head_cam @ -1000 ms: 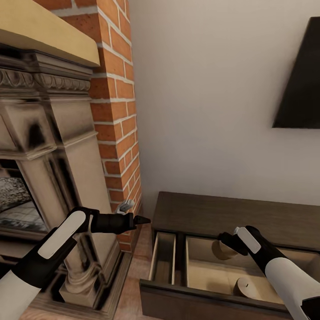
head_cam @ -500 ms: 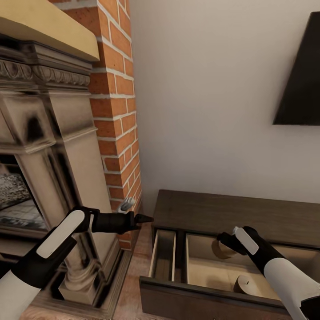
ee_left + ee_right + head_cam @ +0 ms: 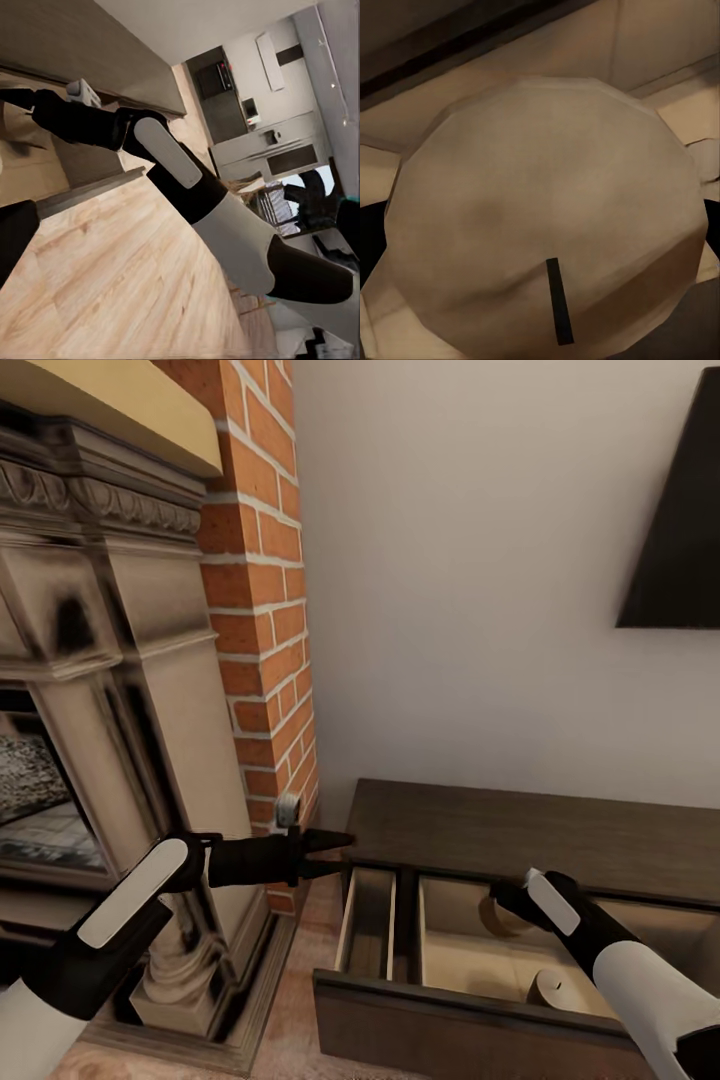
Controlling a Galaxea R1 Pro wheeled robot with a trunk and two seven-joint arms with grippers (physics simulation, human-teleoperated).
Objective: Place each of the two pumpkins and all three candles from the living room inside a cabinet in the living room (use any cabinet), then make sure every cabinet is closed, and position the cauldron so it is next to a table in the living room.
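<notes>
Meanwhile, our right gripper (image 3: 503, 905) hung over the cabinet's (image 3: 520, 835) open wide drawer (image 3: 470, 1015), near its back edge, and it was clamped on a candle (image 3: 495, 917). In the right wrist view that candle (image 3: 547, 240) sat so close that its beige, faceted end and dark wick line covered nearly everything, with only slivers of the pale drawer floor around it. A second candle (image 3: 552, 989) lay on the drawer floor closer to the front edge, partly behind our right forearm. A narrow compartment (image 3: 367, 935) stood open along the drawer's left edge.

Our left gripper (image 3: 335, 855) pointed toward the cabinet's left end, beside the brick column (image 3: 265, 610) of the fireplace (image 3: 110, 690); its fingers (image 3: 330, 841) were spread apart with nothing between them (one dark fingertip (image 3: 15, 236) crossed the wood floor (image 3: 135, 285) in the left wrist view). That same view caught our right arm (image 3: 195, 202) reaching into the drawer.
</notes>
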